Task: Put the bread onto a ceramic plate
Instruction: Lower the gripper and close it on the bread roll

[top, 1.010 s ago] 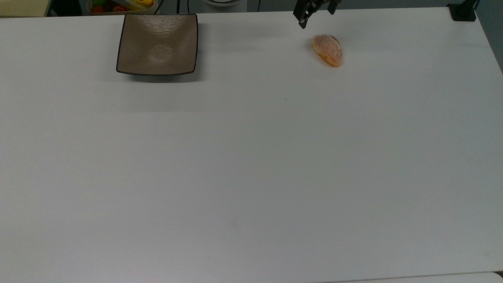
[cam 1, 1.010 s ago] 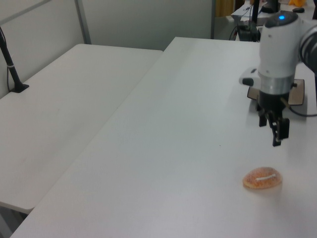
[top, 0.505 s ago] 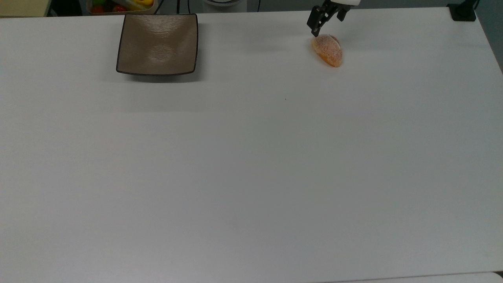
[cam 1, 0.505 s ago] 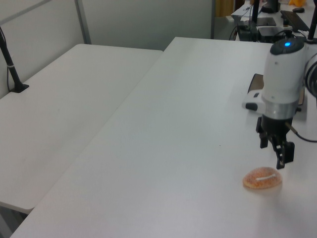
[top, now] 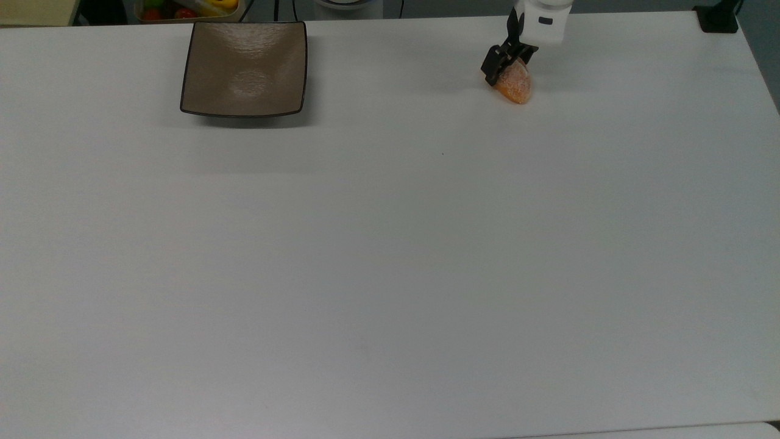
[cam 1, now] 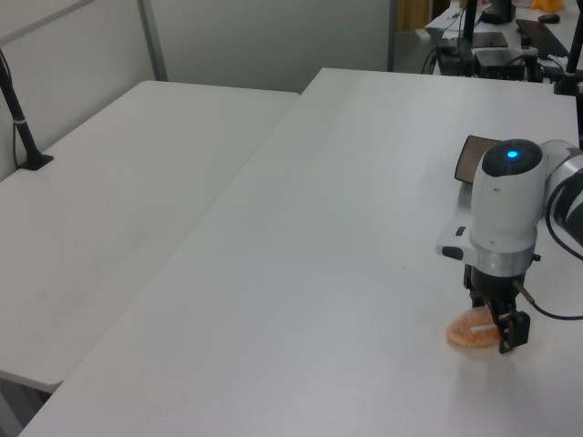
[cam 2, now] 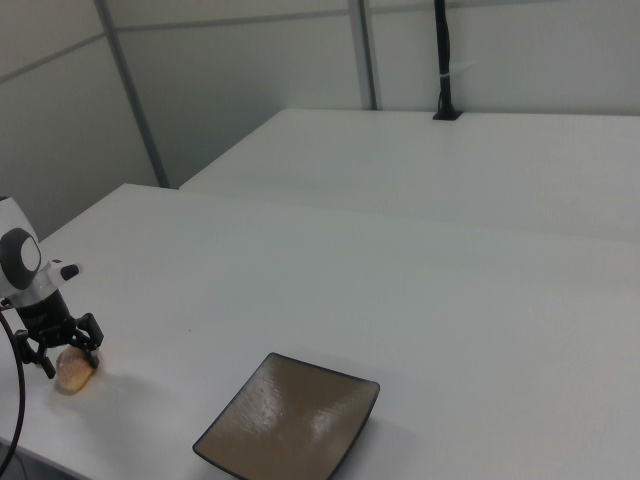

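Straddling the bread (top: 515,85), the spread end effector (top: 507,63) hides its top; contact seems unclear.

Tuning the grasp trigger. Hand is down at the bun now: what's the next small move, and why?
Probably close the fingers on the bun. The hand is down at table level with its open fingers on either side of the bun, which lies on the white table, so it looks ready to be gripped. The square brown plate sits bare, far off toward the top view's left, so the lift and carry come after.
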Robot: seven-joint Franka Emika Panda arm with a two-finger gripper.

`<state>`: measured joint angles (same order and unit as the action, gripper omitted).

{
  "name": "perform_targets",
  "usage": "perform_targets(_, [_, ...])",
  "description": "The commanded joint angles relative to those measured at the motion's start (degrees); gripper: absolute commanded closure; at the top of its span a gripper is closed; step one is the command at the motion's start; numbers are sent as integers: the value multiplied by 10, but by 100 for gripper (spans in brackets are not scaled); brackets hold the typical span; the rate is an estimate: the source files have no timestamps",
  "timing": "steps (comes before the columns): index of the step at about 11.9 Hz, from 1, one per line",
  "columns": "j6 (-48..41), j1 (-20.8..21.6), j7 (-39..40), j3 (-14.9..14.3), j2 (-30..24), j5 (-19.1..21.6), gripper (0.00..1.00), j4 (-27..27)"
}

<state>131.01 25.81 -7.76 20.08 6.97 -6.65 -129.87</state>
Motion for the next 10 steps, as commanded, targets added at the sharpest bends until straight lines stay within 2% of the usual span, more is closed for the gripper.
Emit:
perform_targets(1, [5, 5, -24, -2, -4, -12, 61, 7])
perform_targets(5, [-1, -2, -25, -2, -20, -12, 60, 8])
perform_targets(10, [-39, -72, -19, -4, -106, -11, 55, 6])
